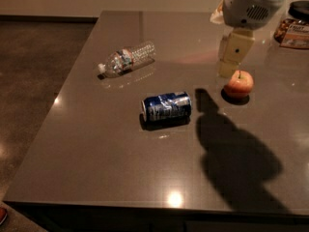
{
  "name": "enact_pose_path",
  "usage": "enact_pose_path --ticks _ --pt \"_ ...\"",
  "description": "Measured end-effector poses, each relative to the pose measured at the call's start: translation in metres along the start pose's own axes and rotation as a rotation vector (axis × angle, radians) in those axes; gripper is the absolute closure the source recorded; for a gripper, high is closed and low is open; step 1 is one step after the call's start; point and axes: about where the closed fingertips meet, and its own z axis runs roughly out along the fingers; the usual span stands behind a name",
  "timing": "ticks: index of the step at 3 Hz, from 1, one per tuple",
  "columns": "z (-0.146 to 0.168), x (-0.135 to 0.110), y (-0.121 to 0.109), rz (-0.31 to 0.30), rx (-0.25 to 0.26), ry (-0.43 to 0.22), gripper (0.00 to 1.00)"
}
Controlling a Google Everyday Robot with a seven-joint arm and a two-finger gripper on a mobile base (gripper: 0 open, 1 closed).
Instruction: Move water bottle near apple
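The water bottle (126,59) lies on its side at the far left of the grey table (111,153), its white cap pointing left toward the table's edge. The apple (238,83) sits at the right, red-orange with a short stem. My gripper (231,57) hangs above the table at the upper right, just behind and left of the apple, far from the bottle. It holds nothing that I can see.
A dented blue soda can (166,106) lies on its side in the middle, between bottle and apple. A snack jar with a black lid sits at the far right corner. The arm's shadow (236,158) falls on the near right.
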Motion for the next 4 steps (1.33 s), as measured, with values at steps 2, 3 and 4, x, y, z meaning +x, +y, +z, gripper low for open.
enact_pose_path --ticks 2,3,4 --pt "0.068 -0.065 -0.077 -0.133 -0.022 0.007 0.0" --pt "0.109 -0.102 -0.098 -0.239 -0.005 0.053 0.0" --pt "0.132 -0.12 -0.104 -0.312 -0.014 0.095 0.0"
